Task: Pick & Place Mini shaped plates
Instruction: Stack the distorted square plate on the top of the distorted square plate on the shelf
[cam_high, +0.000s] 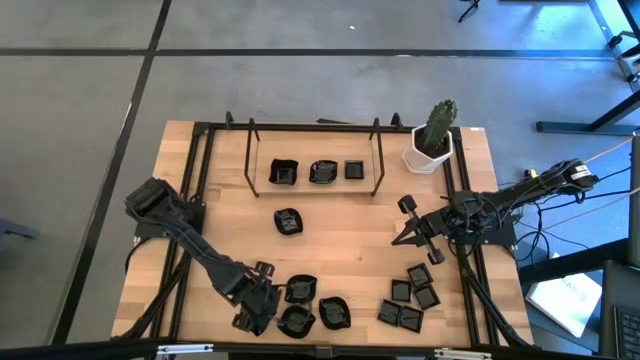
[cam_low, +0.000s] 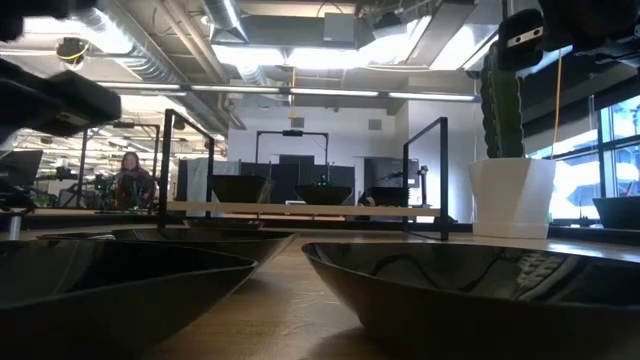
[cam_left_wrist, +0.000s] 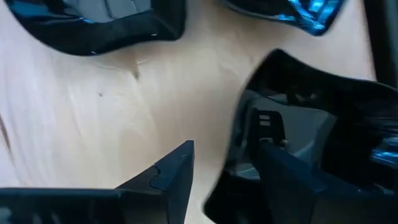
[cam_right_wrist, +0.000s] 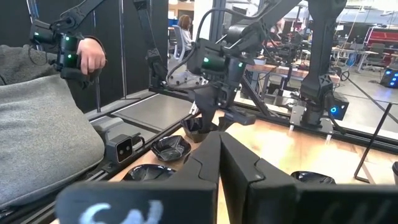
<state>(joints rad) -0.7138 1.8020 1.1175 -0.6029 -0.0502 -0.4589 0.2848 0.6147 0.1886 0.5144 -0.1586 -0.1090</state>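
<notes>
Your left hand (cam_high: 262, 300) sits at about 7 o'clock on the tabletop (cam_high: 340, 245), low at the near edge, with its fingers just under half open and closing over the rim of a wavy black mini plate (cam_high: 297, 321). In the left wrist view one finger (cam_left_wrist: 292, 180) stands inside the dish and the other on bare wood beside it, so nothing is gripped yet. Close too shallow and the glossy rim will likely slip out; close skewed and you may flip the dish or shove it into its neighbours, since a second wavy plate (cam_high: 301, 289) and a third (cam_high: 333, 313) lie just beside it. Descending harder risks dragging the outer finger across the wood.

Further along the near edge, at 5 o'clock, a cluster of square mini plates (cam_high: 412, 298) lies packed together; a sweep of either arm could scatter them.

Your right hand (cam_high: 412, 236) waits at 3 o'clock, fingers pinched together and empty. Keep it still, or it crowds the middle, where a lone plate (cam_high: 288, 221) sits.

Farthest, at 12 o'clock, three plates (cam_high: 320, 171) rest inside the black rack (cam_high: 312, 193). A carried dish swung low could clip its uprights. The cactus pot (cam_high: 431, 147) at 1 o'clock could tip if bumped.
</notes>
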